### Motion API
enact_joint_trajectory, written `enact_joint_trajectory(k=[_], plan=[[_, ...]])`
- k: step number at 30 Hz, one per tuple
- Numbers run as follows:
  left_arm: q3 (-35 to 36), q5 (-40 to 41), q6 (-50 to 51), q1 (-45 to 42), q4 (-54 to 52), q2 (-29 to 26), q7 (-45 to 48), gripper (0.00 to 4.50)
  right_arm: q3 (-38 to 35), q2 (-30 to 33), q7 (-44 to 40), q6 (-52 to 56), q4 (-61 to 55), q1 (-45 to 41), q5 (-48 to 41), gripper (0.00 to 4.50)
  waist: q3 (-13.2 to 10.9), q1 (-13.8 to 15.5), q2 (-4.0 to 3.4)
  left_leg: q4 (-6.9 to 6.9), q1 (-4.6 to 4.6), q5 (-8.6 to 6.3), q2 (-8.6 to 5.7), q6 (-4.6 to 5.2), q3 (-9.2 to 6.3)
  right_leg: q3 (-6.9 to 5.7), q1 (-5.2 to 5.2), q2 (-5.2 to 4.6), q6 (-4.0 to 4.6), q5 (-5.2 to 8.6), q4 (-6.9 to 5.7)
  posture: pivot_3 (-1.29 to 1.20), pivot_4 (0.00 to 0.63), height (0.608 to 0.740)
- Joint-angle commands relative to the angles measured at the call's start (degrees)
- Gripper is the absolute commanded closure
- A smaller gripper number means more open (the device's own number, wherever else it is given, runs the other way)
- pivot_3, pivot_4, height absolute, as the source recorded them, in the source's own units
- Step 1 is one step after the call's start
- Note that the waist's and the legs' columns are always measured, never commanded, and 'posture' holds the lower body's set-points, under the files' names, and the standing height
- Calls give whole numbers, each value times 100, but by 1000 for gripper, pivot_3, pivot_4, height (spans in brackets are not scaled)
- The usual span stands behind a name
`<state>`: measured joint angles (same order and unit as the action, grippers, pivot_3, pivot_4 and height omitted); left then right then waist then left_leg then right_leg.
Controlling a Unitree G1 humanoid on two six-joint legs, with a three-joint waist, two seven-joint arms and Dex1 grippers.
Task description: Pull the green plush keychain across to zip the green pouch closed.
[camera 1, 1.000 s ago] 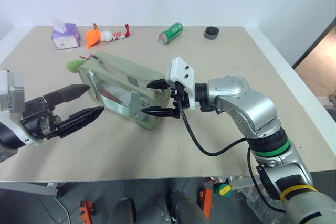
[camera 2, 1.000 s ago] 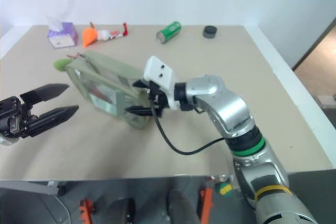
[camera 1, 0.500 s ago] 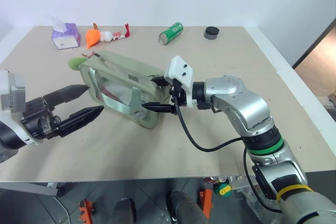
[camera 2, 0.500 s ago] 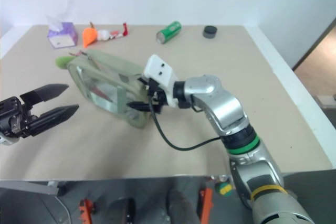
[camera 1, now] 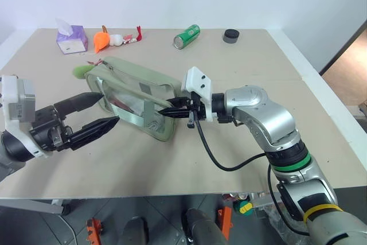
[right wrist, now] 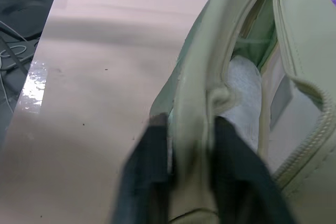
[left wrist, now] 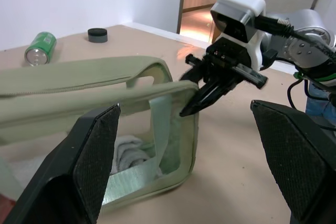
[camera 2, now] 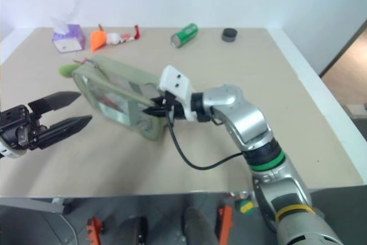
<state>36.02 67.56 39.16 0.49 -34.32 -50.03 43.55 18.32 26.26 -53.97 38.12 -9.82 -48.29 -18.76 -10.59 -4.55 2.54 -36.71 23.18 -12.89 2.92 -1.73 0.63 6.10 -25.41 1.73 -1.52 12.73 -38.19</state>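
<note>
Your right gripper, which stood open a second earlier, closed on the pouch's right end rim, pinching the fabric; this anchored the pouch for zipping. Your left gripper remained wide open and empty at the pouch's near-left side. The keychain lay at the pouch's far-left corner, ungrasped. Counted: one pouch, one keychain, one can, one tissue box, one black cap, one orange plush.

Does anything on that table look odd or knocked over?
Yes: the green can lies on its side near the far edge. The pouch gapes unzipped, one end pinched by the right end effector. Nothing looks spilled or damaged.
</note>
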Motion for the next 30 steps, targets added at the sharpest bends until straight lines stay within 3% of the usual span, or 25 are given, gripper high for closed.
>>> enact_joint_trajectory(k=[1, 7, 15, 22, 26, 30], plan=[[52, 33, -85, -68, -108, -74, -3, 359, -65, 148, -128, -208, -206, 2, 78, 4481, 0, 1, 0, 0, 0, 0, 0, 0, 0, 0, 0, 0, 0, 0, 0, 0, 150, 740], [-33, 5, -89, -134, -57, -58, -14, 359, -270, 913, -909, -1264, 411, -68, 353, 4481, 0, 28, 0, -2, 1, 0, -6, 0, -1, -1, 5, -7, -5, 3, 2, 0, 150, 740], [-78, 5, -110, -109, -35, 12, -49, 359, -523, 2013, -2861, -2864, 1910, -482, 339, 4481, -2, 38, -3, -8, 0, 0, -19, 0, 3, 5, 10, -20, -15, 5, 3, 0, 150, 740], [-85, -7, -124, -108, -41, 14, -66, 359, -343, 1767, -3293, -3503, 2756, -807, 659, 4481, -5, 9, -9, -5, -10, 0, -12, 1, 0, 3, 9, -8, -5, 1, -3, 0, 150, 740], [-31, 33, -116, -49, -115, 24, -109, 359, -410, 1381, -2932, -3302, 2738, -757, 681, 4481, -5, -62, -9, -5, -17, 0, -3, 1, 5, 6, 10, 0, 1, -3, -5, 0, 150, 740], [16, 74, -101, -34, -126, -11, -138, 359, -420, 1358, -2901, -3031, 2714, -714, 817, 3126, -6, -107, -10, -6, -32, 2, 5, -2, 7, 9, 10, 12, 13, -7, -24, 0, 150, 740]])
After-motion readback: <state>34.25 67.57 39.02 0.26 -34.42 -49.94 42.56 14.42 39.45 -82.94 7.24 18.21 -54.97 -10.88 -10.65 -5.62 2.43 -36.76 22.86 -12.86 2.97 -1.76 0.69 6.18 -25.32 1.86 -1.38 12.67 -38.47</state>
